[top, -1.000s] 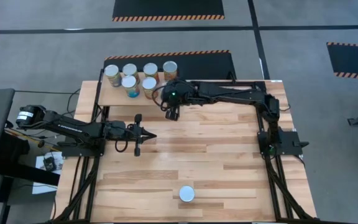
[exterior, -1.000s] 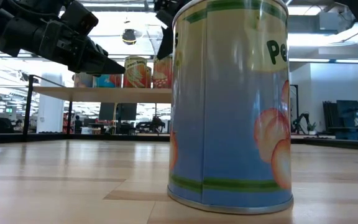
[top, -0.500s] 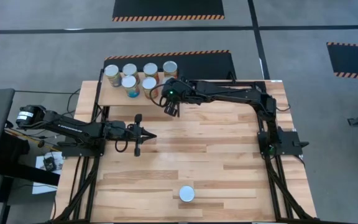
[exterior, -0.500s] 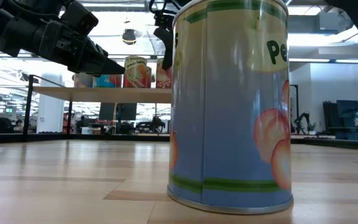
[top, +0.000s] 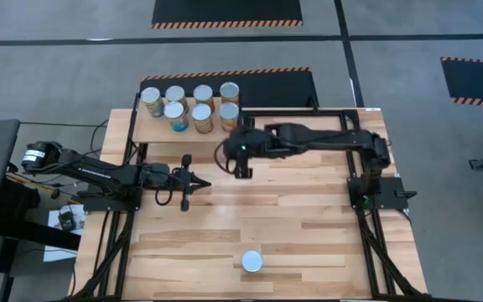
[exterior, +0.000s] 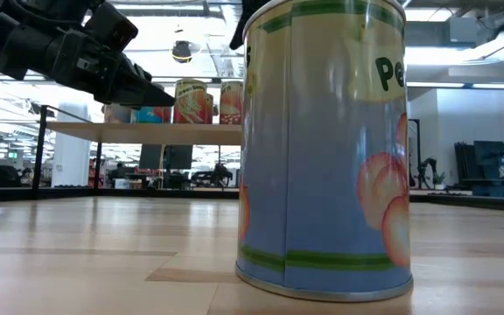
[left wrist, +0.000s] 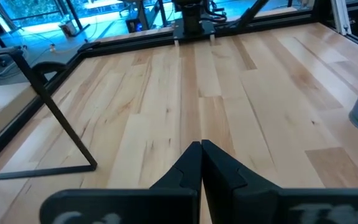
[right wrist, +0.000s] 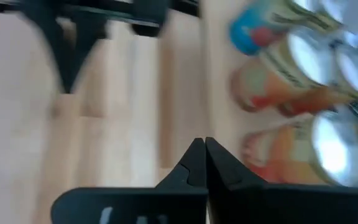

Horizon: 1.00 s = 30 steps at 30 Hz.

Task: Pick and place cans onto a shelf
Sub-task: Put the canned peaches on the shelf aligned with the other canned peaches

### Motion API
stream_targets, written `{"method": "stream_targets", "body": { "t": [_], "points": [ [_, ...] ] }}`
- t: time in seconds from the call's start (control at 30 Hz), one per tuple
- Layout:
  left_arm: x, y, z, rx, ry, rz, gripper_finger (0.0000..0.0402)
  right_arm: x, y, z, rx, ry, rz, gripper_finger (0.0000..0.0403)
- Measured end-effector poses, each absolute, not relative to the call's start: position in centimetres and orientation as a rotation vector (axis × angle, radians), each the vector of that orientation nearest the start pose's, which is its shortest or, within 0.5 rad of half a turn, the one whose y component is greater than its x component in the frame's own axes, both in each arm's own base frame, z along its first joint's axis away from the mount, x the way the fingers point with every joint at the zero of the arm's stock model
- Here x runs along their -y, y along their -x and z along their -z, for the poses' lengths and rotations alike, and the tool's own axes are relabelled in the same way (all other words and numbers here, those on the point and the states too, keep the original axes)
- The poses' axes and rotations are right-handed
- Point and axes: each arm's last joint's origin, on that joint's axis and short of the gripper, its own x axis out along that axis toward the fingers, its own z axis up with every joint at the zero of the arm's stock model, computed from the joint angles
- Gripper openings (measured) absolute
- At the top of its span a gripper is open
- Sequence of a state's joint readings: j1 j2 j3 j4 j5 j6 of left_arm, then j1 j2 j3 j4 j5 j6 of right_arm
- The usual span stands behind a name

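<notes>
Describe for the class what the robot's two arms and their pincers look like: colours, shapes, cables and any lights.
Both arms are dark, slim and jointed, on black frames. The left pincer ends in two black fingers tapering to a point; black cables loop beside its base. The right pincer has matching black tapered fingers, and a small green light glows at its wrist.

Seven cans [top: 189, 105] stand on the shelf [top: 153, 130], which occupies the far left corner of the table [top: 309, 210]: four in a back row, three in front. An eighth can [top: 251, 262] stands alone near the middle of the table's near edge. The right gripper [top: 241, 170] is just off the shelf's near right corner. The left gripper [top: 205, 184] is above the table's left half, before the shelf.
</notes>
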<state>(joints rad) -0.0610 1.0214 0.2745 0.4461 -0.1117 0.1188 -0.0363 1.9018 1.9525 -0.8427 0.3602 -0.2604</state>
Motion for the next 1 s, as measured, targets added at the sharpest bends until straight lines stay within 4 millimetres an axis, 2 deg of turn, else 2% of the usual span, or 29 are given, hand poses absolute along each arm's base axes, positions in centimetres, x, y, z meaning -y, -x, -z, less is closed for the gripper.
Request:
{"method": "stream_targets", "body": {
  "t": [0.1,0.2,0.3,0.4,0.53,0.77,1.0],
  "points": [
    [1.3,-19.5,-17.8,-0.299,-0.147,-0.010,0.0000,0.7,-40.8,-34.9,-0.829,0.365,0.169,0.0005],
    [1.9,-19.4,-17.9,-0.283,-0.150,0.021,0.0000,-0.6,-40.2,-32.4,-0.799,0.324,0.079,0.0004],
    [2.8,-19.4,-18.1,-0.271,-0.155,0.066,0.0000,-1.7,-39.4,-29.7,-0.685,0.274,0.013,0.0004],
    [3.8,-19.4,-18.4,-0.255,-0.161,0.138,0.0000,-2.7,-37.6,-27.2,-0.549,0.224,-0.010,0.0005],
    [5.5,-20.1,-19.3,-0.235,-0.166,0.210,0.0000,-3.9,-34.3,-23.8,-0.416,0.152,-0.021,0.0004],
    [9.1,-23.5,-19.7,-0.279,-0.227,0.324,0.0000,-5.3,-29.1,-19.1,-0.234,0.031,-0.030,0.0008],
    [13.0,-27.4,-19.1,-0.311,-0.285,0.476,0.0001,-5.7,-26.9,-16.9,-0.200,-0.002,0.032,0.0008]
  ]
}}
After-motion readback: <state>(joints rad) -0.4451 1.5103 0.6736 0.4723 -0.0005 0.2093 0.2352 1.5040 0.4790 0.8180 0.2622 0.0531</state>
